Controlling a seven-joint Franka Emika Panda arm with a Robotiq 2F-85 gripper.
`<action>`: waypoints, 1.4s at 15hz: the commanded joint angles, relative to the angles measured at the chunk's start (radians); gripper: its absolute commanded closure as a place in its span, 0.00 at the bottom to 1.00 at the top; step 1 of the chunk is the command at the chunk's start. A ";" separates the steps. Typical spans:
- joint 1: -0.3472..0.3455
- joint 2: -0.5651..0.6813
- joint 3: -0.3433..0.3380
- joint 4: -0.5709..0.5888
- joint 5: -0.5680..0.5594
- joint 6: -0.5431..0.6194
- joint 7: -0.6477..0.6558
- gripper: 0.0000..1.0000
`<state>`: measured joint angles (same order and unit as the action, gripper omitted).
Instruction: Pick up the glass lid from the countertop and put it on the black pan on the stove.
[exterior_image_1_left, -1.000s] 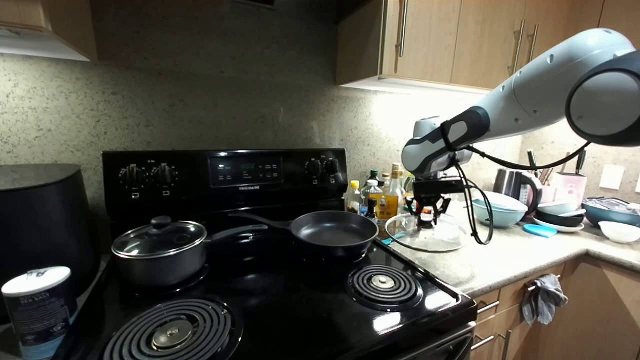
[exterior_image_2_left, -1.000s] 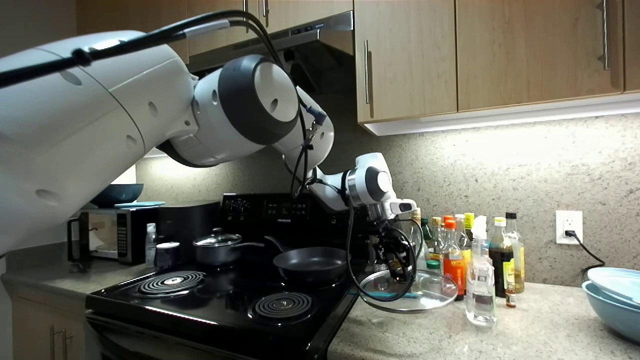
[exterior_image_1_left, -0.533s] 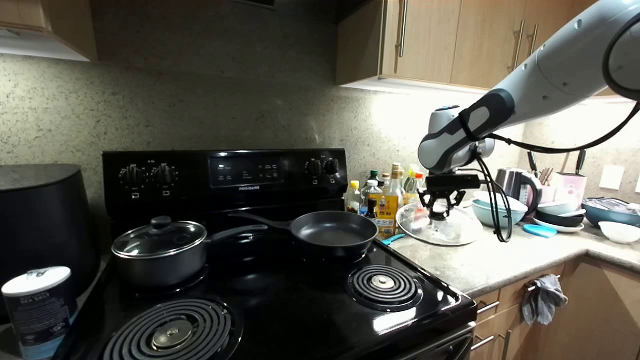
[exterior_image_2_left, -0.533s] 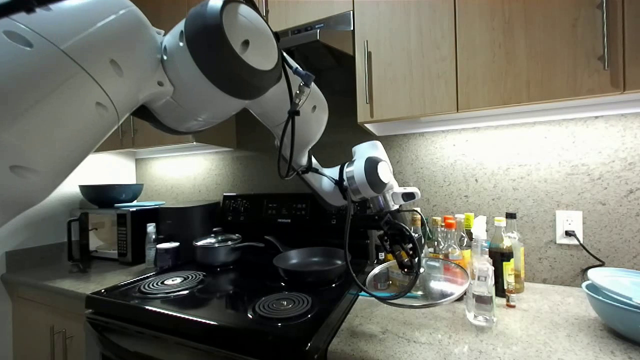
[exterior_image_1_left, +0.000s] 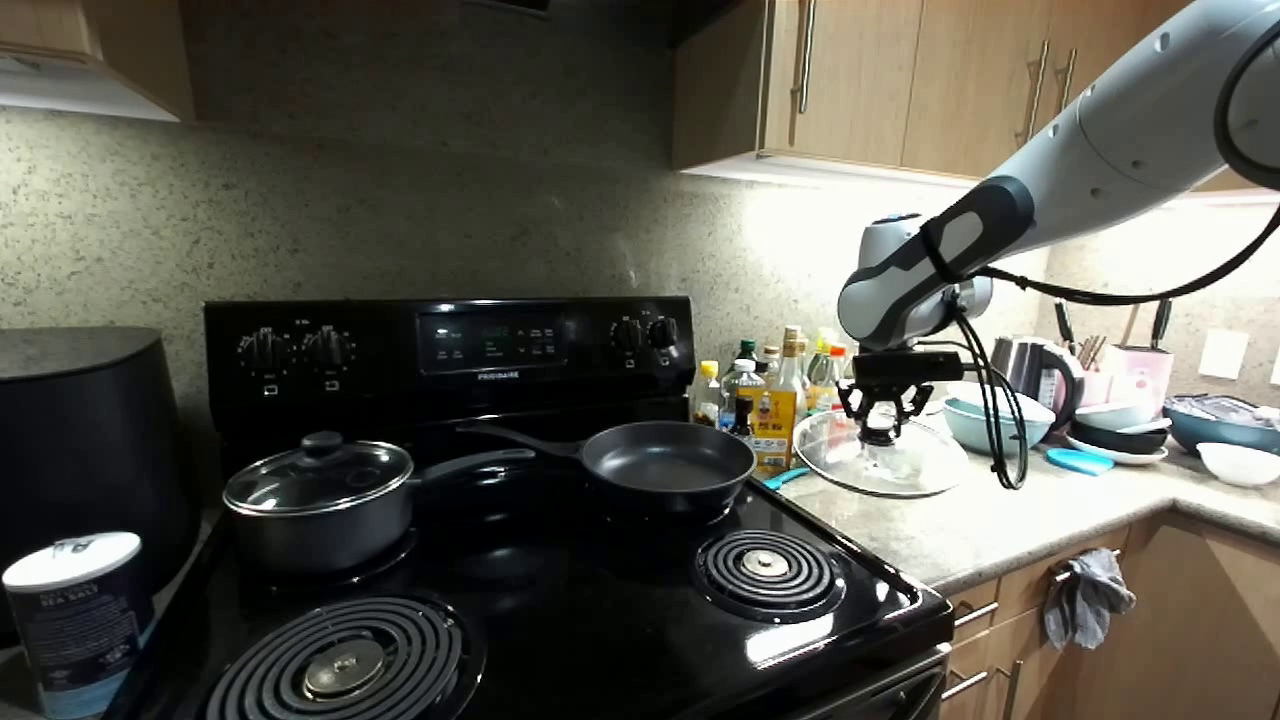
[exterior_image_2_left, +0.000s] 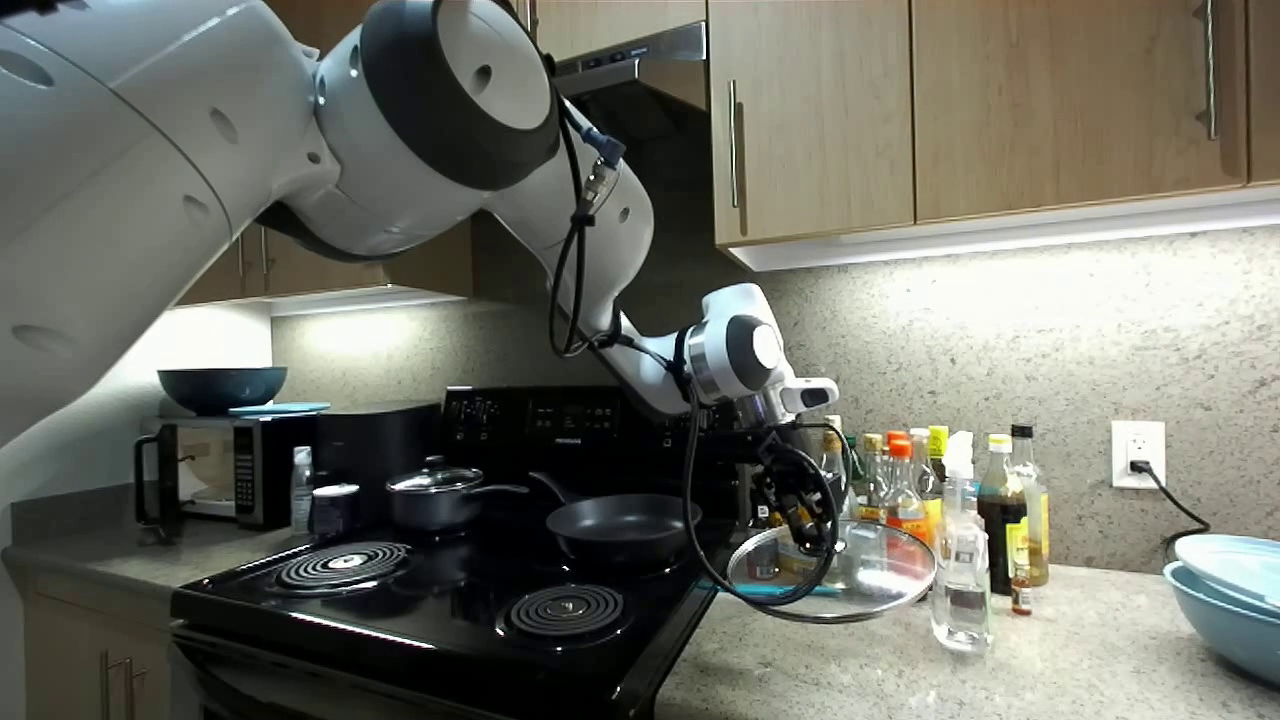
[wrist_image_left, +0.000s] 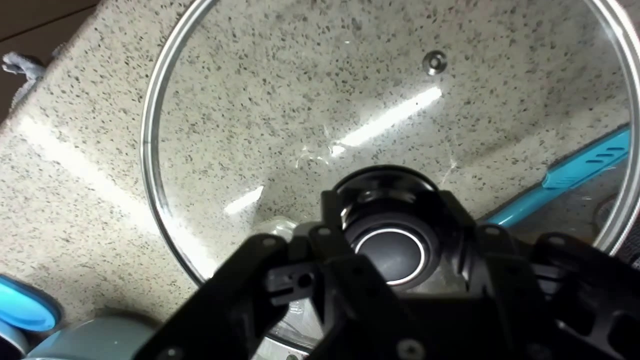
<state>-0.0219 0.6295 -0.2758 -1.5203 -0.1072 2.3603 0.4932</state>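
My gripper (wrist_image_left: 390, 204) is shut on the dark centre knob (wrist_image_left: 392, 255) of the glass lid (wrist_image_left: 280, 100), one finger on either side of it. In both exterior views the lid (exterior_image_1_left: 905, 470) hangs tilted beneath the gripper (exterior_image_1_left: 880, 430) and looks raised off the pale countertop (exterior_image_1_left: 1040, 515). Its clear glass and metal rim show whole there, apart from what the gripper and cable cover. The black pan (exterior_image_1_left: 668, 462) sits on a back burner of the black stove (exterior_image_1_left: 560, 620), beside the lid, with nothing on top of it.
Under the lid lies a blue utensil (wrist_image_left: 530, 202). Several bottles (exterior_image_2_left: 905, 500) and a clear spray bottle (exterior_image_2_left: 960, 585) stand close by the lid. Light blue bowls (exterior_image_1_left: 1000, 430) sit farther along the counter. A lidded grey pot (exterior_image_1_left: 320, 520) occupies another burner.
In both exterior views the gripper and lid have moved right and a little up, away from the pan, mostly in the first half second. Since then they have hardly moved. The grip has stayed.
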 joint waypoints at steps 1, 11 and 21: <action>0.028 -0.107 -0.015 -0.114 -0.054 0.104 0.001 0.77; 0.137 -0.379 -0.105 -0.374 -0.308 0.314 0.125 0.77; 0.108 -0.352 -0.020 -0.353 -0.340 0.297 0.079 0.77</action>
<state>0.0978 0.2877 -0.3333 -1.8766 -0.4231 2.6364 0.6072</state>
